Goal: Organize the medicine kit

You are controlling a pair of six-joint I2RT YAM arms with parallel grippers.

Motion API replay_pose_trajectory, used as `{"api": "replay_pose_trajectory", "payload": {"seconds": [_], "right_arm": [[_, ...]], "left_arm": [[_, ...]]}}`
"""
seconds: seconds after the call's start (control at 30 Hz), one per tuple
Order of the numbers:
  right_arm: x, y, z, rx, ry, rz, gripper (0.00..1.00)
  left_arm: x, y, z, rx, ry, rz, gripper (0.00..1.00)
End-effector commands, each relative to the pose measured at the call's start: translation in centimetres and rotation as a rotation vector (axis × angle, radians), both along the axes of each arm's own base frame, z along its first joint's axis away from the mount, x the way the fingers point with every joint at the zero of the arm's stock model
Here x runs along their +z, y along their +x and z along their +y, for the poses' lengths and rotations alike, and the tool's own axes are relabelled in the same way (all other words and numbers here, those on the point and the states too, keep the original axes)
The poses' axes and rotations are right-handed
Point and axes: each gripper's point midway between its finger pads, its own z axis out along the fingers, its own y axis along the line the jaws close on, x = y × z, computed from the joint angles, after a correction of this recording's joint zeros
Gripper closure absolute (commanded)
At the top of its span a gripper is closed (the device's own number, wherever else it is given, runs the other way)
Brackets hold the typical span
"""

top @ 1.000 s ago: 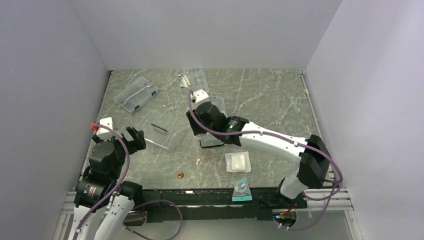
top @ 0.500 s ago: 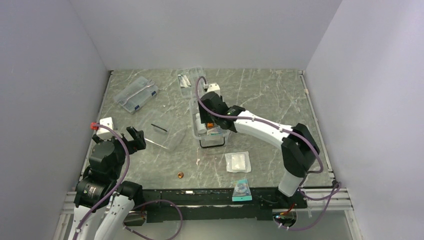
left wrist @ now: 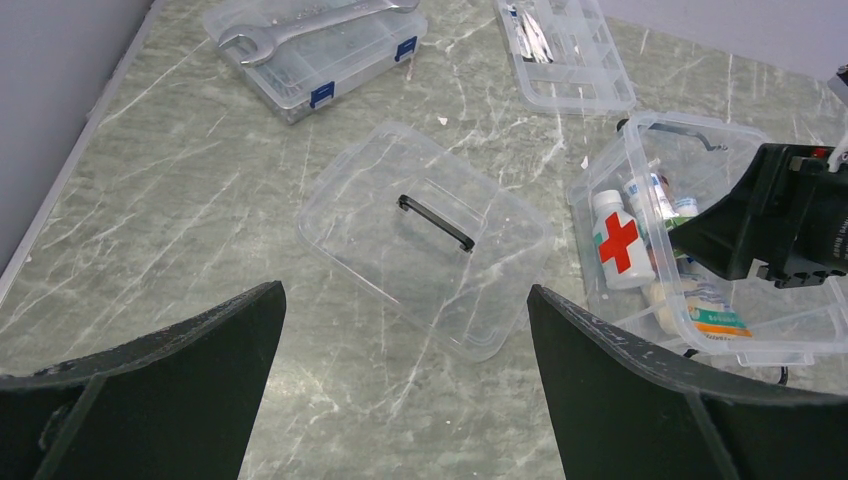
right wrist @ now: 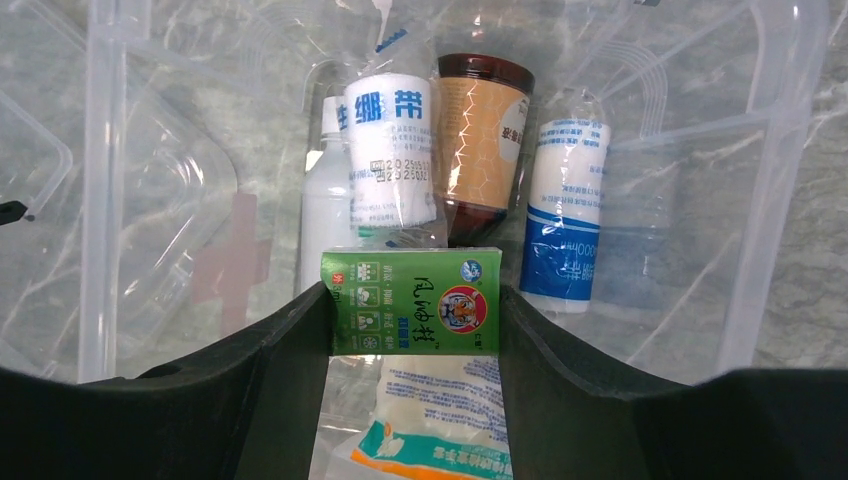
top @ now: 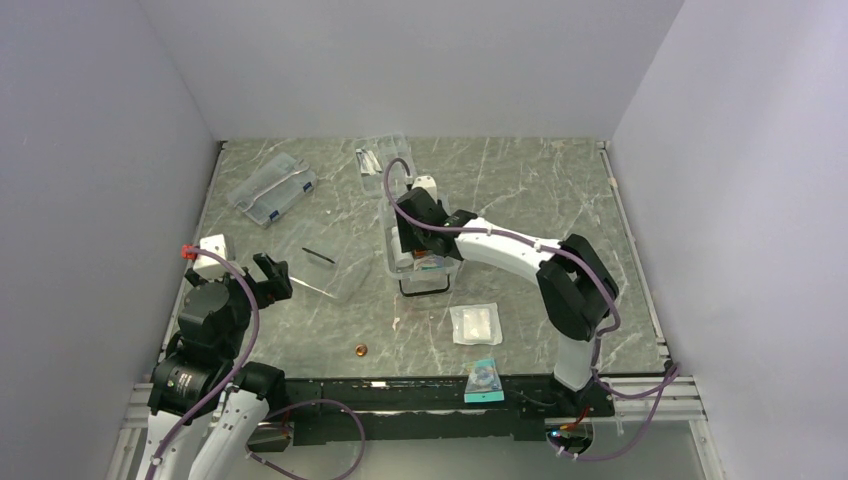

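The medicine kit is a clear tub with a red cross, standing open mid-table; its wall also shows in the left wrist view. My right gripper hangs over it, shut on a green box pinched between both fingers. Below, inside the tub, lie a wrapped bandage roll, an amber bottle, a white-and-blue bottle and a cotton packet. The clear lid with its dark handle lies flat left of the tub. My left gripper is open near the left edge, short of the lid.
A clear case with blue latches and a wrench sits back left, and a compartment case lies behind the tub. A white gauze packet, a teal packet and a small copper disc lie near the front.
The right arm's elbow has swung left and inward while its gripper moved lower over the tub with the green box. The left arm has not moved.
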Motion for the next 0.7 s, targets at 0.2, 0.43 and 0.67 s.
{"api": "replay_pose_trajectory", "payload": {"seconds": [0.2,0.43,0.67], "right_arm": [[2.5,1.1,1.1,-0.002,0.051,-0.019,0.28],[5.5,1.0,1.0,0.007,0.082,-0.061,0.25],[10.8,-0.3,-0.8,0.009,0.142,-0.154,0.23]], "left_arm": [[1.7,0.1,-0.2,-0.008,-0.025,-0.052,0.01],[1.7,0.1,-0.3,-0.01,-0.026,-0.052,0.01],[1.7,0.1,-0.3,-0.011,-0.026,-0.051,0.01]]}}
